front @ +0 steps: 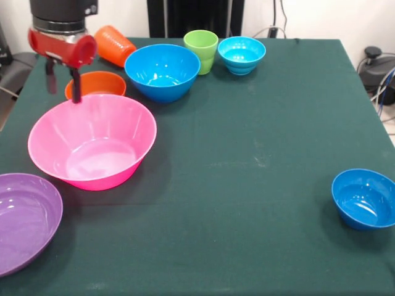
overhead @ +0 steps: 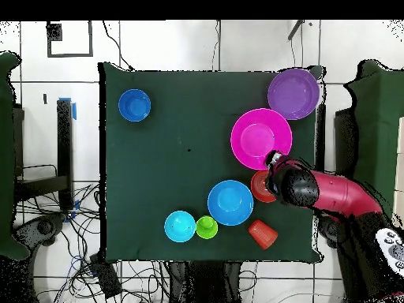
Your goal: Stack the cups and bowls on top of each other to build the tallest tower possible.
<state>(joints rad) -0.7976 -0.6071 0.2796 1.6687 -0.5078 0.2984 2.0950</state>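
Fingers of the red and black arm hang spread apart in the upper left of the front view, two dark prongs with a clear gap between them and nothing held. One prong ends just above the far rim of the pink bowl; whether it touches that rim I cannot tell. The other hangs to its left, over the dark green worktop.

Right behind the pink bowl sits the small orange bowl, partly hidden by the fingers and the pink rim. The orange ribbed cup lies on its side at the upper left, just behind the orange bowl. The medium blue bowl stands upright to the right of these, with the lime green cup close behind its right side and the cyan bowl just beside the cup.

The purple bowl sits at the lower left edge of the front view, partly cut off, near the pink bowl. The dark blue bowl stands alone at the right edge, well apart from everything else.

No bowl or cup rests on another. In the overhead view the arm reaches in from the right, its head over the orange bowl and the pink bowl's rim.
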